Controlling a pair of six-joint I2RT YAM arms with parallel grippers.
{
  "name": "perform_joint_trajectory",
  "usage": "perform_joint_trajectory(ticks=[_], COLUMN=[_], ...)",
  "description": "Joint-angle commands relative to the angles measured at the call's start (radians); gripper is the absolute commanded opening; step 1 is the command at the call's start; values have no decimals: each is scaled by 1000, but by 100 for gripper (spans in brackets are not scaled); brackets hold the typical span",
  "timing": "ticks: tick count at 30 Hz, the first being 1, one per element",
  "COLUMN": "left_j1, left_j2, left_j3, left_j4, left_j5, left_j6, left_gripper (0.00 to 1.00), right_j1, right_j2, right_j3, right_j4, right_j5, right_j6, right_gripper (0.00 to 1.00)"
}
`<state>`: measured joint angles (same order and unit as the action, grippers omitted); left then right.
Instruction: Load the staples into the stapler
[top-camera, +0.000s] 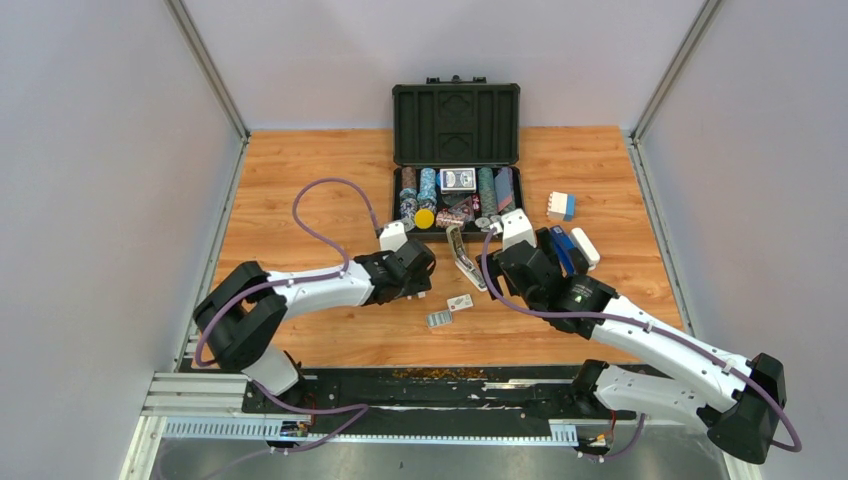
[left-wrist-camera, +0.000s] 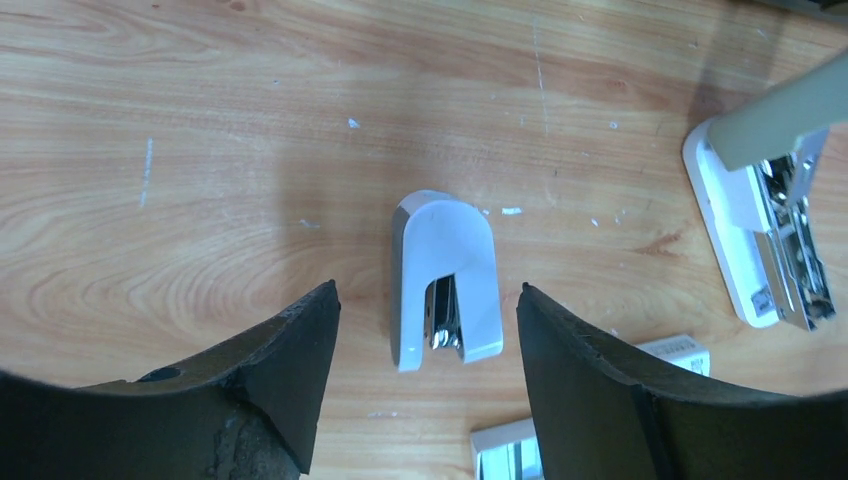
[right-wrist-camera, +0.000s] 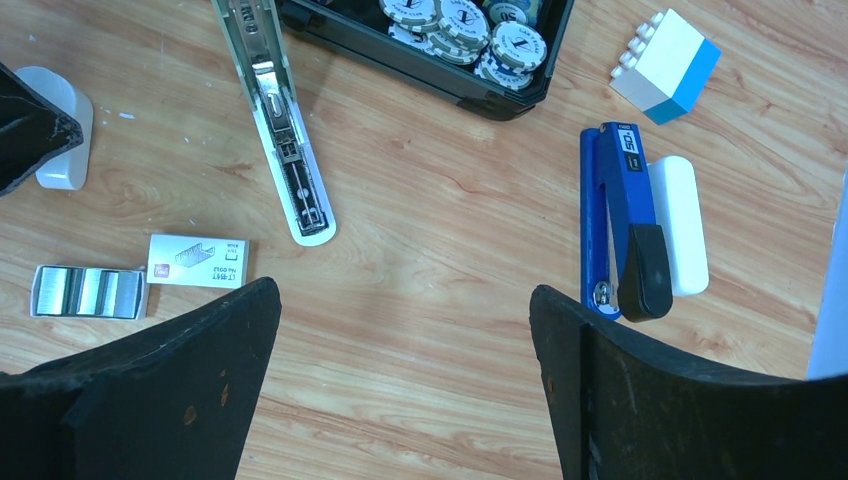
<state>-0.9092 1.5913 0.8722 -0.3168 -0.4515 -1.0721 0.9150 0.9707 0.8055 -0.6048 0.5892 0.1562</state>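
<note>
Wood-grain counter (top-camera: 300, 200) carries the stapler (right-wrist-camera: 285, 150), swung open with its channel bared, so loading looks ready to begin: a strip must be lifted and laid into that channel. The right hand (right-wrist-camera: 405, 300) gapes empty beside the stapler. The left hand (left-wrist-camera: 425, 300) stands open astride a small white piece (left-wrist-camera: 445, 250), not touching it. The staples (right-wrist-camera: 88, 292), slid from their sleeve (right-wrist-camera: 197, 260), lie just beside that hand, ungrasped.

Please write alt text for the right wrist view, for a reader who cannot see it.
The opened stapler lies on the wood beyond the open right claw. At left lie a white staple box and a tray of staples; at right, a dark blue stapler.
</note>
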Motion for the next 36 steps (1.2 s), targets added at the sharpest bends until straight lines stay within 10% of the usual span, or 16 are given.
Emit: perform_joint_trajectory(ticks=[1, 20, 31, 36], left_j1=[-3, -3, 61, 93], left_j2=[-119, -127, -202, -291], left_j3=[-43, -170, -329, -435], left_j4=[16, 188, 389, 534], left_j5=[-14, 63, 187, 259], left_j6=[85, 92, 42, 22], left_gripper=[75, 42, 0, 0], right_j1=[-2, -5, -5, -5], right_j2=[-11, 0, 80, 209], right_j3=[0, -18, -51, -40], right_j4=[30, 62, 262, 414], right_j5=[-8, -71, -325, -456], right_j6=[6, 7, 107, 192], right_gripper=[97, 97, 96, 94])
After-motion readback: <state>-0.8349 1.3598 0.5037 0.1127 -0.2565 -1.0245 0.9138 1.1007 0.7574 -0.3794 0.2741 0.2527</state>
